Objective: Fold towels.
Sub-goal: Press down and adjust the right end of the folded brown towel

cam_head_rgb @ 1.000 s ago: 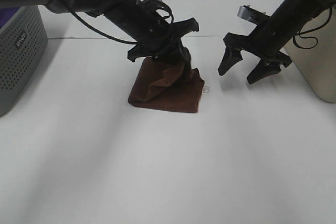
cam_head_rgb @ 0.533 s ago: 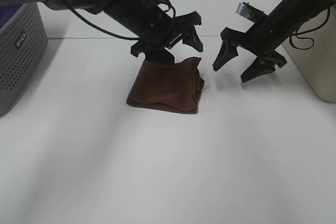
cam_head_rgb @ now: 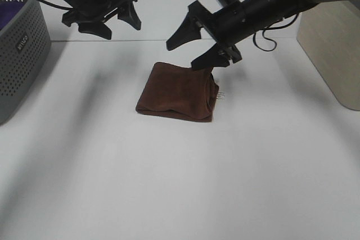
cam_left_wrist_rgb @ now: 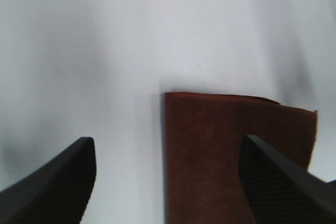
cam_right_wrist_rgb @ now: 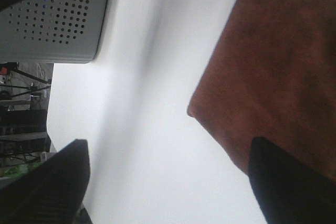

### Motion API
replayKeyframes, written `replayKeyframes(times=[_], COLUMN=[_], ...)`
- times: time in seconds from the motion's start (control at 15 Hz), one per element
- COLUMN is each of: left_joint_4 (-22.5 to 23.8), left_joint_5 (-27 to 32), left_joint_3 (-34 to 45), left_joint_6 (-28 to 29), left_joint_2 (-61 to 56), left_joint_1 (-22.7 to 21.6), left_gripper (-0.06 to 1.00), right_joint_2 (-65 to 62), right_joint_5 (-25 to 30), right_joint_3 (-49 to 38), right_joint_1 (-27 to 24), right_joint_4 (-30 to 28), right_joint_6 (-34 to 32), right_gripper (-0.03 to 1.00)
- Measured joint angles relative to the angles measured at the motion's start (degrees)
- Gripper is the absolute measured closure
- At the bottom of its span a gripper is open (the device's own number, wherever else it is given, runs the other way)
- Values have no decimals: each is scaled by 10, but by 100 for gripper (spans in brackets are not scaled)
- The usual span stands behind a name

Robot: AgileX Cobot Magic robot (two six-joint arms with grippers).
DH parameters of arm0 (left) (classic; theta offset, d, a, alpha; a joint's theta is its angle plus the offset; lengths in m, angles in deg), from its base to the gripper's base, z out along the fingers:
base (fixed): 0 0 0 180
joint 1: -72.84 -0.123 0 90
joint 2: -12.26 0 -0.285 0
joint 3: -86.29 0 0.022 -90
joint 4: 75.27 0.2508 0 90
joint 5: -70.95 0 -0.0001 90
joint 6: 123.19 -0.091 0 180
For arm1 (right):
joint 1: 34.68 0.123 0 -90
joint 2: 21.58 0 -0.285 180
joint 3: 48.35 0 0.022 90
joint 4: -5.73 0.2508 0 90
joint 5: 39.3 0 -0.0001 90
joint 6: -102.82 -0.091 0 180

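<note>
a bare white table [cam_head_rgb: 169,195] fills the near part of the high view. past it, near the middle of the table, lies the dark brown towel [cam_head_rgb: 179,92], folded into a thick, roughly square pad and lying flat. its near edge is rounded and its layers are stacked at the right side. a small white tag [cam_head_rgb: 221,95] pokes out from the right edge, resting on the table.

just beyond the towel's far right corner, the right gripper [cam_head_rgb: 183,55] reaches in from the right across the middle. its jaws are spread wide and hold nothing. the lower fingertip sits right at the towel's far edge; whether it touches the cloth cannot be told. the right wrist view shows the towel [cam_right_wrist_rgb: 273,77] below and between the two parted fingers [cam_right_wrist_rgb: 47,187], with a corner of the grey perforated basket [cam_right_wrist_rgb: 52,14] beyond.

farther back and to the left, the left gripper [cam_head_rgb: 121,31] hangs above the table, well apart from the towel, its jaws also spread and empty. in the left wrist view the towel [cam_left_wrist_rgb: 231,156] lies on the table between and below the dark fingers [cam_left_wrist_rgb: 58,182].

at the far left edge stands the grey perforated basket [cam_head_rgb: 22,54], with something purple [cam_head_rgb: 14,12] inside. at the far right stands a beige container [cam_head_rgb: 332,54].
</note>
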State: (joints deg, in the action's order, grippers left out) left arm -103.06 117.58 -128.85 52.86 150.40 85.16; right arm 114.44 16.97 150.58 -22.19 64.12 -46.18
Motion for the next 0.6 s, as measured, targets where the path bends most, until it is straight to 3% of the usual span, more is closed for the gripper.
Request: replayKeyframes(times=[0.13, 0.27, 0.6], left_joint_4=[29, 46, 44], left_joint_5=[11, 24, 48], left_joint_3=[0, 0, 0], left_joint_6=[2, 7, 9], left_joint_2=[1, 7, 22], left_joint_1=[-6, -8, -8], left_gripper=[23, 23, 22], right_joint_2=[0, 5, 77], right_joint_5=[-46, -81, -76], right_joint_3=[0, 0, 0], right_joint_1=[36, 36, -7], right_joint_4=[5, 6, 5], right_joint_6=[9, 9, 5], right_gripper=[19, 20, 20])
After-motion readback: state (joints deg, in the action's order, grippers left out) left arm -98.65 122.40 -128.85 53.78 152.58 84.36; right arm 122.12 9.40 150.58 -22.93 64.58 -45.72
